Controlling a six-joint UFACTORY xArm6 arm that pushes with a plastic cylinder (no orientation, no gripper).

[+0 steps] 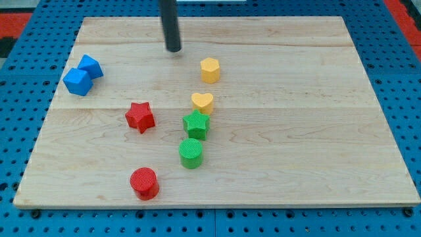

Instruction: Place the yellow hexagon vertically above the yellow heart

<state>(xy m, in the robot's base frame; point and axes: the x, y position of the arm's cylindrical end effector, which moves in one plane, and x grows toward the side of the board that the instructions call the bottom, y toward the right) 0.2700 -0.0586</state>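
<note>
Yellow hexagon (209,70) above yellow heart (202,102) on wood-grain board (316,131); my tip (173,49) upper-left; no hand.

- We have one camera view only, so no second view shares any part of the scene.
- It looks down at a slant from the near edge of the wooden surface (316,164), facing its far edge.
- It sits far enough back that nearly the whole surface fits, with both its near corners inside the view.
</note>
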